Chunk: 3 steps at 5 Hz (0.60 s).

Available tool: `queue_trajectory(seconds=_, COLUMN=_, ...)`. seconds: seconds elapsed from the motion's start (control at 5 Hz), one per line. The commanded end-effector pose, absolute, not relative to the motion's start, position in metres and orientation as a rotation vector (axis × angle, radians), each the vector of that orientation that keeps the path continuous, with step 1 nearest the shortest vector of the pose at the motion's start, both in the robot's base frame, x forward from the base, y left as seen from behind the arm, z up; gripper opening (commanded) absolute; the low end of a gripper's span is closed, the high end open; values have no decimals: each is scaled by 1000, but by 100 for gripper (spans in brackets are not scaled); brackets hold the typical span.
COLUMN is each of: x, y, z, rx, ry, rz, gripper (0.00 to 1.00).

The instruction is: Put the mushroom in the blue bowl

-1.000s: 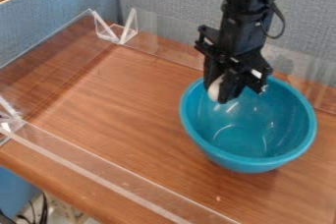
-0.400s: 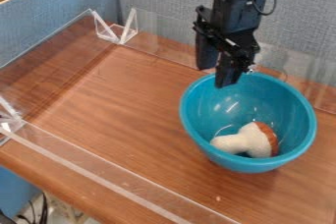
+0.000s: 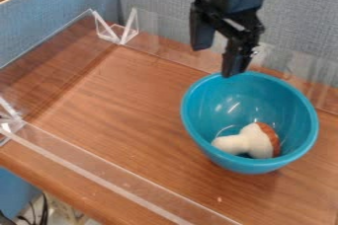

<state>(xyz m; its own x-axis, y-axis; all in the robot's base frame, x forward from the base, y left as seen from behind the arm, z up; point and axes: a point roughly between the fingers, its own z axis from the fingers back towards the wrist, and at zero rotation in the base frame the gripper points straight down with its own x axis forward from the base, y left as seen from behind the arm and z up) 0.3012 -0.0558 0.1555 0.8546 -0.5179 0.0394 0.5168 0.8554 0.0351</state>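
Mushroom (image 3: 247, 140) lying on its side inside the bowl (image 3: 211, 101), low against the near wall, cream stem toward the bowl's left wall and reddish-brown cap toward the right-hand wall. The bowl sits on the wooden tabletop (image 3: 106, 101) close to its right edge, within the clear barrier (image 3: 79, 170) that borders the near and left edges. The gripper (image 3: 218, 43) hangs above the far rim of the bowl, pointing down, its two dark fingers spread apart with nothing between them and clear of both mushroom and bowl. Judged from this layout, the placement itself is done and the step in hand is the retreat. Good practice here would be to lift straight upward before any sideways travel, so that the lower finger, which reaches close to the rim at the far side, does not clip the bowl and tip or slide it toward the tabletop's right edge. Keeping the fingers apart during the lift avoids catching the rim. The mushroom rests deep enough that it is unlikely to roll out unless the bowl is knocked.
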Motion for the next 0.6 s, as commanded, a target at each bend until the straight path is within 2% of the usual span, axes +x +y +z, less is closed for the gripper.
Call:
queue_trajectory(seconds=0.0, x=294, y=-62, z=187, rx=28, ry=-136, rz=-530, gripper=100)
queue_trajectory(seconds=0.4, x=299, y=-53, z=173, rx=12, ry=-132, rz=-515, gripper=100)
